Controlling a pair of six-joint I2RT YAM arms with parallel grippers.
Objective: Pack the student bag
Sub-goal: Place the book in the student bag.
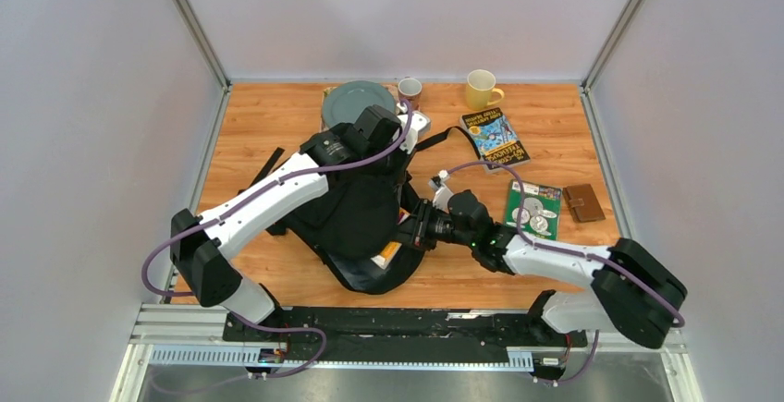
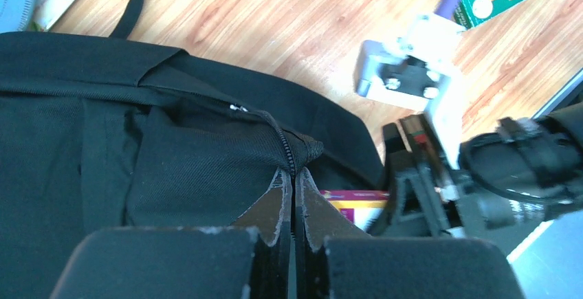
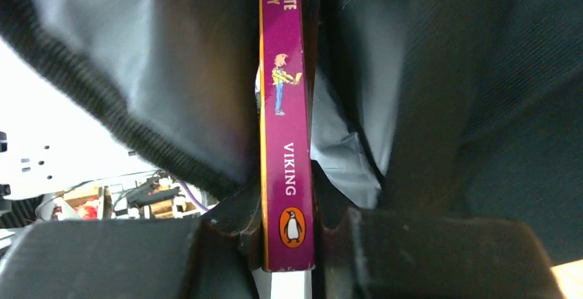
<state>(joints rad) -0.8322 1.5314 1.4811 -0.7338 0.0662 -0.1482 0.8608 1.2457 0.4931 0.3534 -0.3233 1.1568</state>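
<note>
My left claw (image 2: pixel 294 199) is pinching the zip of the large black soft fabric backpack (image 1: pixel 356 208) lying mid wooden surface (image 1: pixel 277 115). The right wrist view is showing my right claw (image 3: pixel 289 234) gripping one slim purple paperback book (image 3: pixel 285 106) inside its opening. Overhead I am counting two more books (image 1: pixel 495 139) and two mugs (image 1: pixel 481 88).

Bright, even light is cast from above; in the right wrist view the student bag (image 3: pixel 192 106) is blurred, the left edge overexposed.
</note>
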